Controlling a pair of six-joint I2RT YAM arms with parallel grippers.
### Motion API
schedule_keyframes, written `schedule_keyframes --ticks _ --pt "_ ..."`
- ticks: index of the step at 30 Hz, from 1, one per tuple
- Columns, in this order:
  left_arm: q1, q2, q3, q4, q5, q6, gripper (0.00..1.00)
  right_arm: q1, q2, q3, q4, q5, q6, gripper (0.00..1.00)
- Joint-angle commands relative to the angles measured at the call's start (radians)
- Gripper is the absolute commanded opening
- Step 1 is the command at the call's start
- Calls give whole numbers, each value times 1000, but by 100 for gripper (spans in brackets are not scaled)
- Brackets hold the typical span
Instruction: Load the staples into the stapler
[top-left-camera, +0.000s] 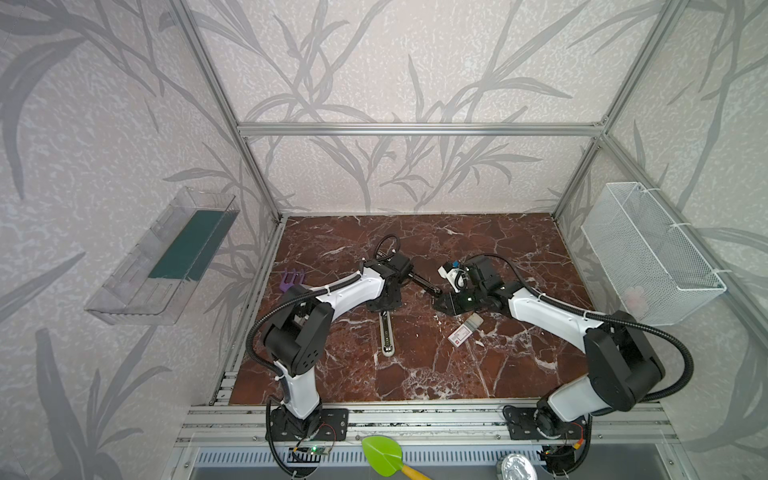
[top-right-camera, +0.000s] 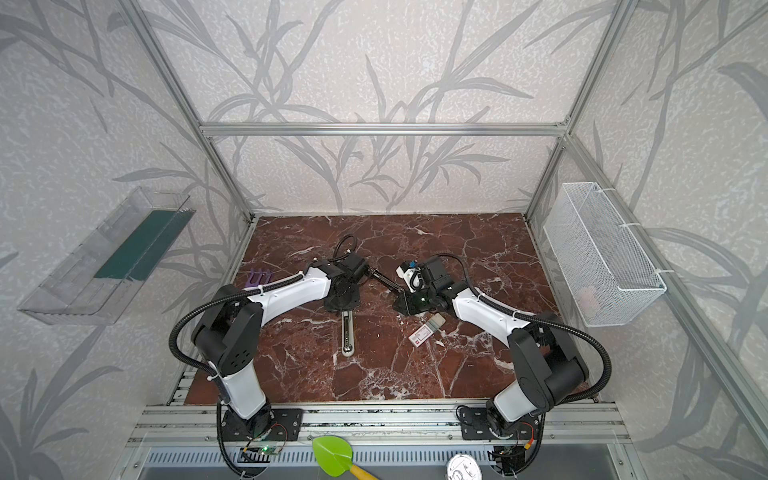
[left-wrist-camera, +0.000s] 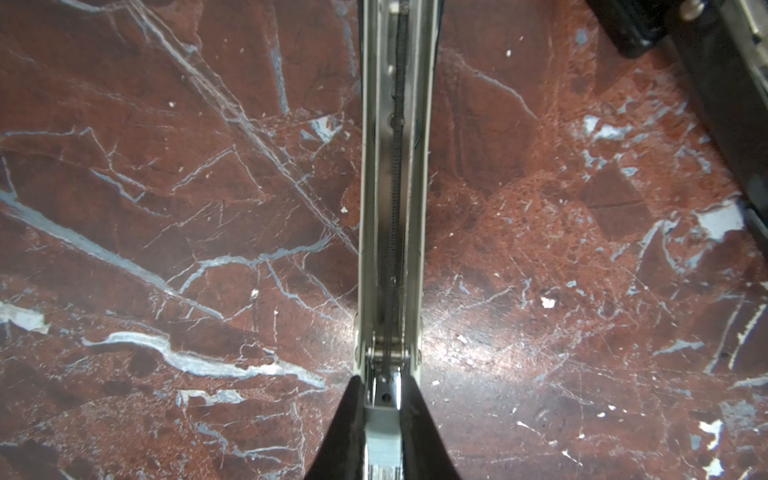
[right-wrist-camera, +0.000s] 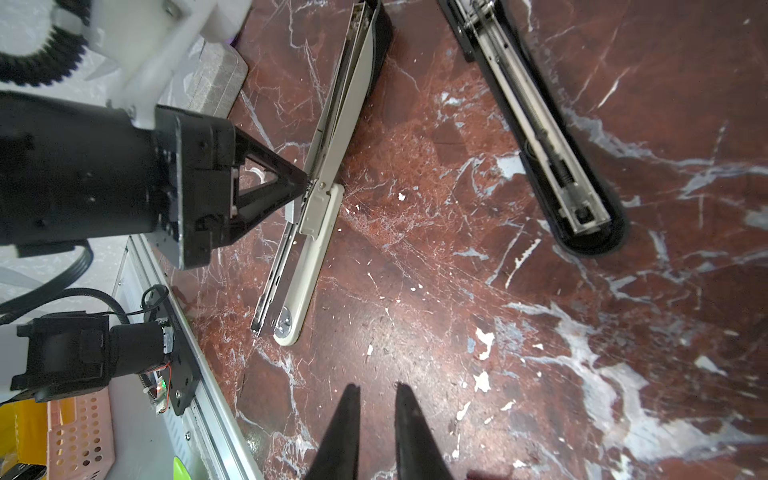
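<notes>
Left gripper (left-wrist-camera: 382, 386): clamped on hinge end of white stapler (left-wrist-camera: 390, 187), opened flat on counter (top-left-camera: 415, 374). Right gripper (right-wrist-camera: 377, 390): slightly apart, empty. Staples box (top-left-camera: 462, 332): flat on counter near right gripper, grey tray partly slid out, untouched, apart from both staplers. Black stapler (right-wrist-camera: 540, 124): opened, lying between both grippers, farther back.

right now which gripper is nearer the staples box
Right. The right gripper sits close to the staples, just beyond them; the left gripper is farther off to their left, jaws shut on the white stapler.
</notes>
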Motion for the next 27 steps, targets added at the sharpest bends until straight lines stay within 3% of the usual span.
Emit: schedule_keyframes --ticks 1,6,13,19,24,27 --pt "-11 14 0 -26 -47 -19 17 -6 -32 -4 -5 -16 -10 19" --pt "-17 18 -7 -30 -61 -22 18 -14 -36 -7 -4 -21 -10 19" --pt "-21 14 -10 -43 -46 -27 29 -18 -31 -3 -4 -22 -12 19" --pt "-28 -50 8 -59 -48 -17 32 -15 -12 15 -10 -28 -14 20" --pt "-16 -43 85 -137 -116 3 34 -12 -5 34 -14 -33 -14 20" --pt "1 -11 117 -140 -88 34 34 -6 -4 35 -17 -28 -12 20"
